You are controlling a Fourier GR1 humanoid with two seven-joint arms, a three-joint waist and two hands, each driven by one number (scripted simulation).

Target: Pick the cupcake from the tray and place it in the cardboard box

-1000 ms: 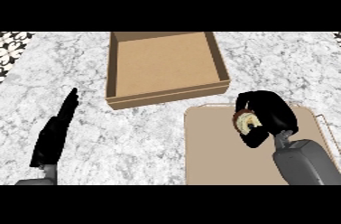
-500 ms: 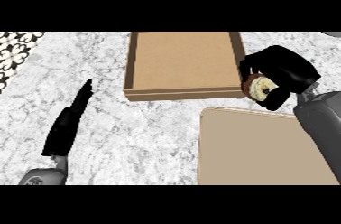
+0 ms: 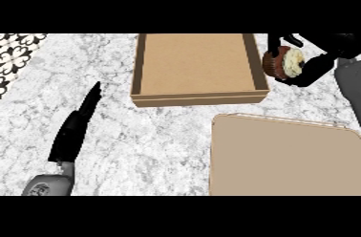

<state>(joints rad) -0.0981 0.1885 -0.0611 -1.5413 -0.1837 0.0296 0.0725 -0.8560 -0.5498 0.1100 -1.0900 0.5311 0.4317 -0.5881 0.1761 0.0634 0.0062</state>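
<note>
Kitchen: marble-patterned counter (image 3: pixel 176 135), patterned tile strip (image 3: pixel 15 54) at upper left, beige tray (image 3: pixel 282 159), cardboard box (image 3: pixel 197 64).

Black hands (image 3: pixel 74 135) on grey forearms (image 3: pixel 48 186)

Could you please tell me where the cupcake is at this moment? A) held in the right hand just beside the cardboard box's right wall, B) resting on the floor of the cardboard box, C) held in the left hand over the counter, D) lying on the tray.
A: the right hand curls round the cupcake just outside the right wall of the cardboard box, not over the tray.
</note>
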